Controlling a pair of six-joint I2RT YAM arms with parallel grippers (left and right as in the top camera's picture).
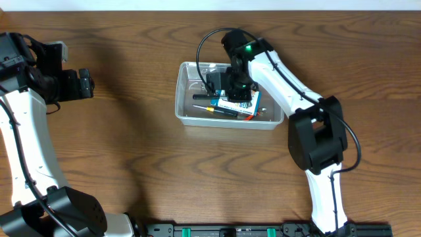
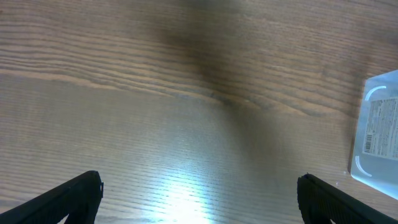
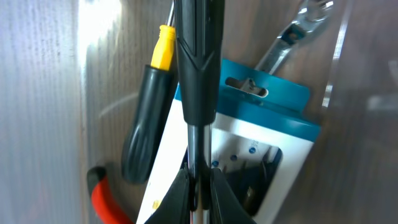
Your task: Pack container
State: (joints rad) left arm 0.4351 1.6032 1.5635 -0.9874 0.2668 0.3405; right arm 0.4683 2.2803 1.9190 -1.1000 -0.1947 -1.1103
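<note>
— While the right arm (image 1: 286,82) reaches in from the lower right, where does the overhead view put the container (image 1: 181,99)?

— Mid-tabletop (image 1: 131,151), on the wood, well apart from the left pincer (image 1: 85,83), which hangs over bare grain at the left edge. The right pincer (image 1: 231,89) is down inside the bin, above a blue-and-white box (image 1: 242,106). A screwdriver (image 1: 214,110) lies along the near wall. From above I cannot tell how the right pincer's jaws stand.

— And the left wrist view?

— Two black fingertips (image 2: 74,193) sit at the bottom corners, spread wide, with only wood grain and a patch of glare between them. A clear plastic edge with a printed label, seemingly the container's end, shows at the right border.

— The right wrist view?

— Here the right pincer is pressed together on the thin metal shaft of a black-handled tool (image 3: 198,74), which runs up the frame across the box's blue header. Just left of it lies the screwdriver, black grip and yellow collar. A wrench (image 3: 292,31) lies at the upper right and a red handle (image 3: 102,199) at the lower left, all inside the container's clear walls
</note>
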